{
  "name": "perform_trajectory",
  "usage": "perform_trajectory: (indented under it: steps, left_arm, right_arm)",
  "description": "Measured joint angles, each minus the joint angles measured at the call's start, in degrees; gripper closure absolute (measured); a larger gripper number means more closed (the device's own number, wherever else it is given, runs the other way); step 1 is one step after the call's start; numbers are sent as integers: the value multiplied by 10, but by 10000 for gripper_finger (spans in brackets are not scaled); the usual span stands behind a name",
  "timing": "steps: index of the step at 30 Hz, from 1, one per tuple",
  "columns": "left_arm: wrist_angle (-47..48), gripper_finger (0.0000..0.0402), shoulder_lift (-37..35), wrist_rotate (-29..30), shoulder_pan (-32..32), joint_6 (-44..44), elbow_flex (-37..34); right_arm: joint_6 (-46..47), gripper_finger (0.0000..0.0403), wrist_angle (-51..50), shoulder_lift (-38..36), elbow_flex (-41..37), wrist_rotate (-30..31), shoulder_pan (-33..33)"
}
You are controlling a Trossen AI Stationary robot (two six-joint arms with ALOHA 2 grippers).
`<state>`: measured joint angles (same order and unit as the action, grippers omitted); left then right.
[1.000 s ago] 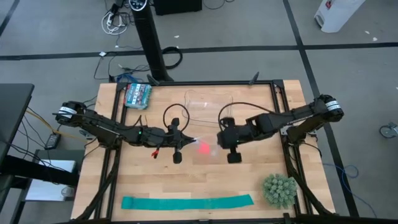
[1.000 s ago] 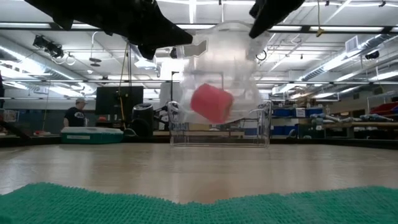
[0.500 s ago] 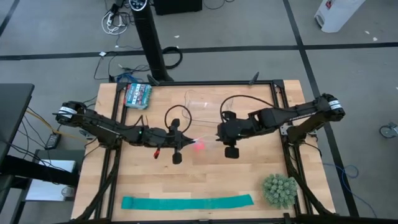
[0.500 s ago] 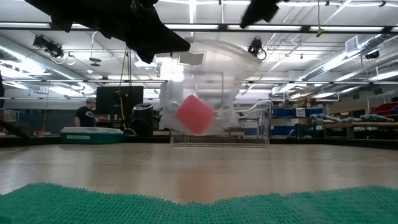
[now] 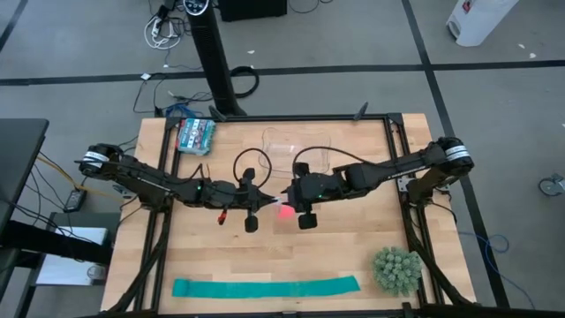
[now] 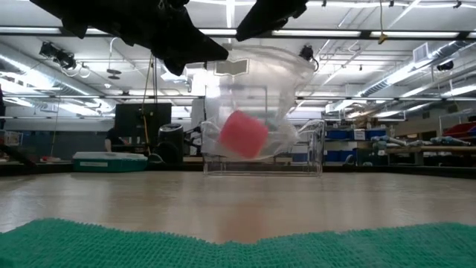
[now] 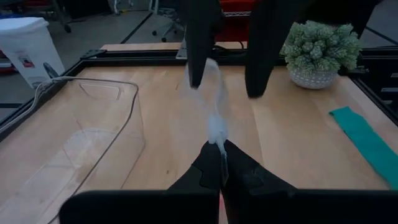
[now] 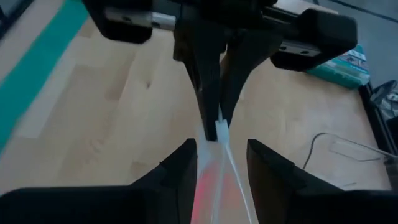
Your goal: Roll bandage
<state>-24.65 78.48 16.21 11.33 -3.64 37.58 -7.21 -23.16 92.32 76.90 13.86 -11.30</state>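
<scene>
High view shows a wooden table with a long teal-green strip near its front edge and a spiky green plant at one corner. In the middle, both arms meet. A clear plastic bag hangs in the air (well above the wood). The left gripper is pinched tight on the bag's edge. The right gripper has its fingers apart, one on each side of the plastic. The bandage, a small pink-red roll, sits inside the bag.
</scene>
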Motion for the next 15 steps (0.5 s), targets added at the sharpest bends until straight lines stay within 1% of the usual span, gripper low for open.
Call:
perform_trajectory:
  steps: [4,10,15]
  left_arm:
    - [-3,396,0,0,0,-2,0]
    - [-9,396,0,0,0,-9,0]
    - [-25,396,0,0,0,-10,0]
  right_arm:
    - [-10,275,23,11,0,-1,4]
    - [-21,277,37,13,0,-19,10]
    - [-30,277,42,13,0,-21,11]
